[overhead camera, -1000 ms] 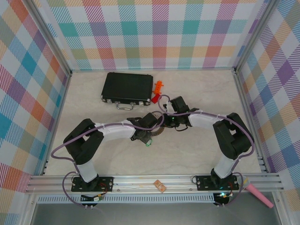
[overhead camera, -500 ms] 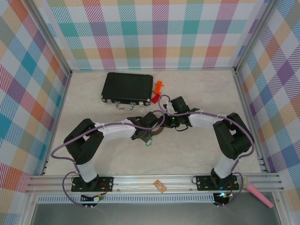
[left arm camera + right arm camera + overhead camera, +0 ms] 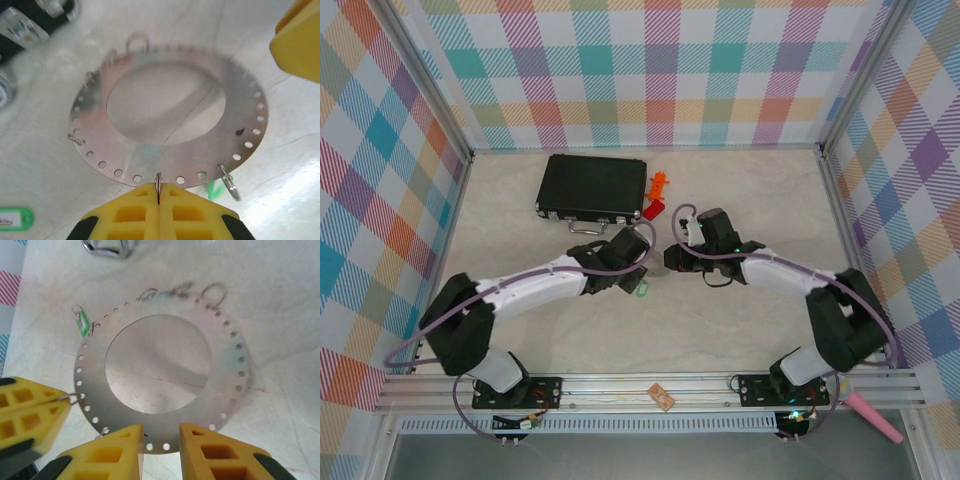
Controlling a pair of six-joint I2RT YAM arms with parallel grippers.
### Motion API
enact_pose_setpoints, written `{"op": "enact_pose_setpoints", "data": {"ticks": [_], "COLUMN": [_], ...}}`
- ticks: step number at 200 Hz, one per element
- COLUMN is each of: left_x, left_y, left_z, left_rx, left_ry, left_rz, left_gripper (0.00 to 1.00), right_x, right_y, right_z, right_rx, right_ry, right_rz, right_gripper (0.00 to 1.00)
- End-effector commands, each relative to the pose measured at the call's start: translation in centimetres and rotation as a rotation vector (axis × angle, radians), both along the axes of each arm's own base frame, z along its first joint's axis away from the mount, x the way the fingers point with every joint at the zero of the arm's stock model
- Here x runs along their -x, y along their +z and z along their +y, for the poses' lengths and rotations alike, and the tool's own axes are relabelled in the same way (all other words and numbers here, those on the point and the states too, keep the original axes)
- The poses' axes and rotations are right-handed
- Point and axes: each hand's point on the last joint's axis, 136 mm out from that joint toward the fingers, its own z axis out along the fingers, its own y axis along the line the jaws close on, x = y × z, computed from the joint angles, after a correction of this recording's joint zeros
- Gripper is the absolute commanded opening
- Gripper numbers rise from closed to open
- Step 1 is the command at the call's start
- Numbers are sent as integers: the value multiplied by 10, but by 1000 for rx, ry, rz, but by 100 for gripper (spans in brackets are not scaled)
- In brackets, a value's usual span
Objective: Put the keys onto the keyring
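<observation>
Along the left, the checked wall [image 3: 380, 150] and its metal frame close in the table [image 3: 750, 190]. There is bare marble between that wall and the left arm. The black case [image 3: 592, 188] lies at the back, with a red piece [image 3: 653, 210] and an orange piece [image 3: 660, 183] just beside its right end. In front of the case, both arms reach to the middle, so the room there is tight.

The left gripper [image 3: 158, 189] has its yellow fingers pressed fully together on a small wire loop [image 3: 158, 181] that hangs from a hole in the near rim of the ring [image 3: 245, 117]. A green key tag [image 3: 15, 218] lies loose on the table off to the left of it. A second green tag [image 3: 82, 322] sits at the ring's rim.

The ring lies between the two grippers, its wide hole showing marble through it. The right gripper [image 3: 161, 432] is partly open. Its two fingers sit either side of a stretch of the ring's rim, and I can't tell whether they touch it.

To the right, the table runs bare to the far checked wall.
</observation>
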Motion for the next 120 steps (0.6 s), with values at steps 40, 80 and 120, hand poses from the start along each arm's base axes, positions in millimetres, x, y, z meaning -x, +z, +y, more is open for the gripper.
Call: {"op": "enact_pose_setpoints", "data": {"ticks": [40, 80, 120], "left_x": [4, 6, 23], "left_y": [81, 127, 161], "left_z": [-14, -29, -38], "left_rx": [194, 360, 528], "left_ry": [-82, -173, -260], "left_rz": [-170, -324, -370], "left_gripper": [0, 0, 0], "right_x": [-2, 7, 19], "right_y": [64, 78, 93], "right_z": [-32, -35, -23], "right_rx": [-88, -139, -213], "right_ry": [-138, -124, -33], "right_rz": [-347, -425, -457], "right_gripper": [31, 47, 47]}}
